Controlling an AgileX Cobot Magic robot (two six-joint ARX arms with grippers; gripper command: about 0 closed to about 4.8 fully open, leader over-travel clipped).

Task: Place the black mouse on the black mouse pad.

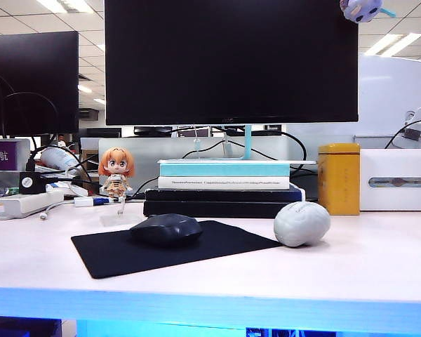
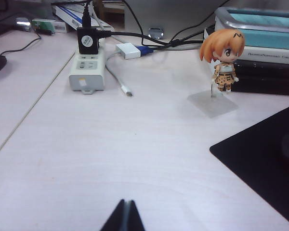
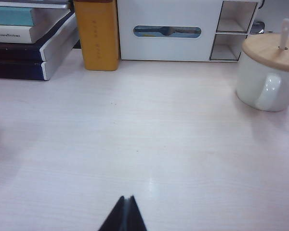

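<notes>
The black mouse (image 1: 166,229) sits on the black mouse pad (image 1: 112,254), left of the ball (image 1: 302,224).

Matte black mouse (image 1: 166,229) on cloth-like matte black mouse pad (image 1: 112,251); pale wood-grain table (image 1: 379,260).

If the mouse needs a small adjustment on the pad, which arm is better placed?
Left, probably: the left gripper, shut, sees the black mouse pad; the right gripper, shut, faces bare desk.

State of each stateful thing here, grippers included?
black mouse: resting on the black mouse pad
left gripper: shut, empty, above bare table
right gripper: shut, empty, above bare table
monitor: screen dark
mug: lid on
</notes>
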